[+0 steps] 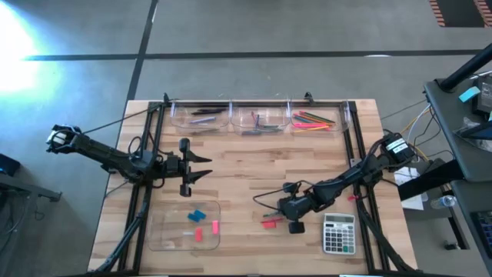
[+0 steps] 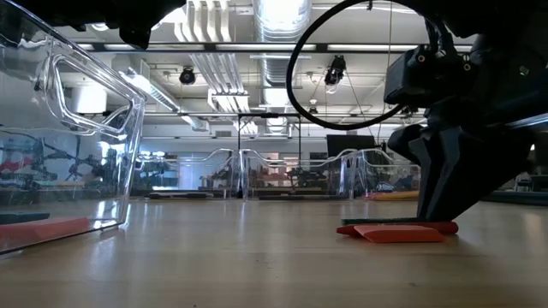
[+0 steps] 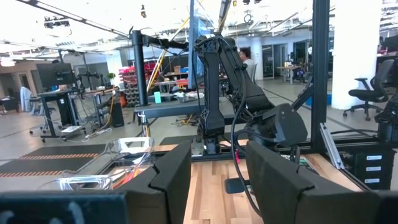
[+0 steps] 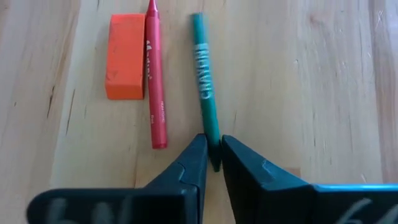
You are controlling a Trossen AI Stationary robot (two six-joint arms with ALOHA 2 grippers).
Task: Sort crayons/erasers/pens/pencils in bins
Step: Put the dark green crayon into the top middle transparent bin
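My right gripper (image 4: 214, 163) reaches down at the near right of the table (image 1: 254, 165), shut on a green crayon (image 4: 204, 81). Beside that crayon lie a red crayon (image 4: 155, 81) and an orange-red eraser (image 4: 125, 56), both flat on the wood; they also show in the low view, the eraser (image 2: 398, 233) in front. My left gripper (image 1: 206, 166) hovers open at the table's left middle with nothing between its fingers. Three small clear bins (image 1: 260, 119) stand in a row at the far edge. The shallow tray (image 1: 165, 231) at the near left holds blue and pink erasers. My right gripper pinches the green crayon's end nearest the gripper (image 4: 213, 144) between its two fingers. The fingers come slanting down from above, roughly in line with the crayon's length. The rest of the crayon lies flat on the wood, pointing away from the gripper.
A grey calculator (image 1: 339, 233) lies just right of my right gripper near the front edge. The far bins hold dark pens (image 1: 201, 117), mixed sticks (image 1: 260, 121) and bright pencils (image 1: 314, 121). Black frame rails (image 1: 355, 138) run along both table sides. Bare wood lies in the middle.
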